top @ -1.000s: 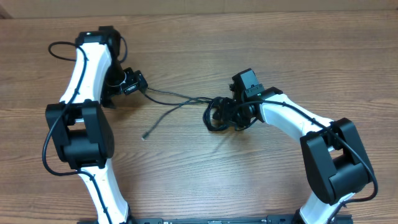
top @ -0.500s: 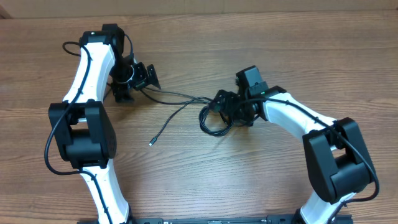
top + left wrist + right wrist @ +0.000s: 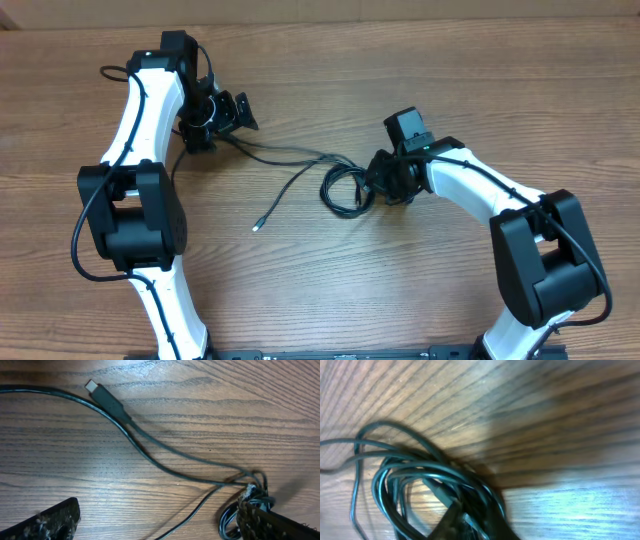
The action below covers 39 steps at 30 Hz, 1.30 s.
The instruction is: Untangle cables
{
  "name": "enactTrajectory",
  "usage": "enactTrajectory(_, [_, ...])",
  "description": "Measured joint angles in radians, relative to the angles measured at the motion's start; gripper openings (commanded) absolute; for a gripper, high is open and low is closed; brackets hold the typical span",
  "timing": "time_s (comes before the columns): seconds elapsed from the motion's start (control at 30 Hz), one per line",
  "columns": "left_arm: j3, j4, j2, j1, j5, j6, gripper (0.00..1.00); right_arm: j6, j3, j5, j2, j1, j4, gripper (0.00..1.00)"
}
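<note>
Cables blurred, right claw grip unclear

Left arm and right arm bend inward over the surface.
The left gripper gapes wide near the far edge; the right gripper is nearly shut.

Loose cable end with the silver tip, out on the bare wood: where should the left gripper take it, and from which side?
I'd grip the loose cable just behind its silver tip, on the straight stretch, coming down from above with the open left gripper, jaws across the cord. It lies flat and alone, clear of the coil by the right gripper.
</note>
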State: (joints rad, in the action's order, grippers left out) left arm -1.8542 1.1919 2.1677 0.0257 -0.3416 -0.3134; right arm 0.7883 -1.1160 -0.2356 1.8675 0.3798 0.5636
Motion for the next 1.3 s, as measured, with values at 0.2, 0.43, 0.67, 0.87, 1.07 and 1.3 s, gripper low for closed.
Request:
enactTrajectory(0.2, [0.000,0.000,0.000,0.000,0.000,0.000,1.00,0.000,0.000,0.005,0.000,0.014,-0.011,0.07])
enactTrajectory(0.43, [0.000,0.000,0.000,0.000,0.000,0.000,1.00,-0.007,0.000,0.003,0.000,0.029,-0.014,0.11])
enactTrajectory(0.67, [0.000,0.000,0.000,0.000,0.000,0.000,1.00,-0.029,0.000,0.003,0.000,0.065,-0.019,0.16])
enactTrajectory(0.87, [0.000,0.000,0.000,0.000,0.000,0.000,1.00,-0.030,0.000,0.004,0.000,0.066,-0.020,0.16])
enactTrajectory(1.07, [0.000,0.000,0.000,0.000,0.000,0.000,1.00,-0.031,0.000,0.004,0.000,0.066,-0.021,0.17])
enactTrajectory(1.3, [0.000,0.000,0.000,0.000,0.000,0.000,1.00,-0.138,0.000,-0.097,0.000,0.066,-0.051,0.18])
